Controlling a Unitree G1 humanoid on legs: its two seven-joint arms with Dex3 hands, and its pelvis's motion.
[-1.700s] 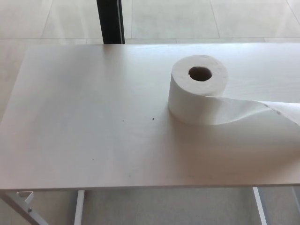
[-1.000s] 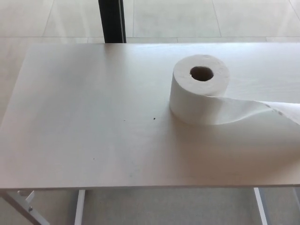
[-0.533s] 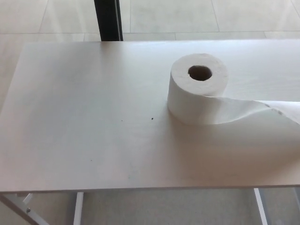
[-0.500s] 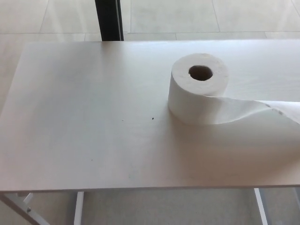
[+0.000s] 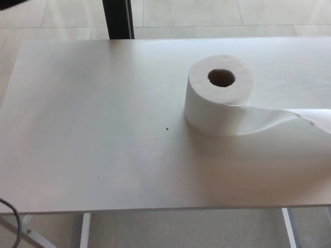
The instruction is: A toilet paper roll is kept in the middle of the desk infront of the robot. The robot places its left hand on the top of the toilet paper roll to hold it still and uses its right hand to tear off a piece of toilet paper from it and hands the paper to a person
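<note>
A white toilet paper roll [image 5: 220, 93] stands on end right of the middle of the pale desk [image 5: 93, 129], its cardboard core hole facing up. A loose tail of paper [image 5: 305, 118] runs from the roll's front along the desk to the right edge of the picture. I cannot tell whether any part of my arms shows in the head view, but nothing touches the roll.
A dark post [image 5: 118, 19] stands behind the desk's far edge on the tiled floor. A dark blurred shape [image 5: 11, 4] cuts the top left corner; I cannot tell what it is. A thin cable [image 5: 14, 227] loops at the bottom left, beside the desk's white legs [image 5: 85, 230].
The whole picture has shifted slightly, so the camera moved. The roll and its tail lie as before. The dark shape at top left and the cable at bottom left are new.
</note>
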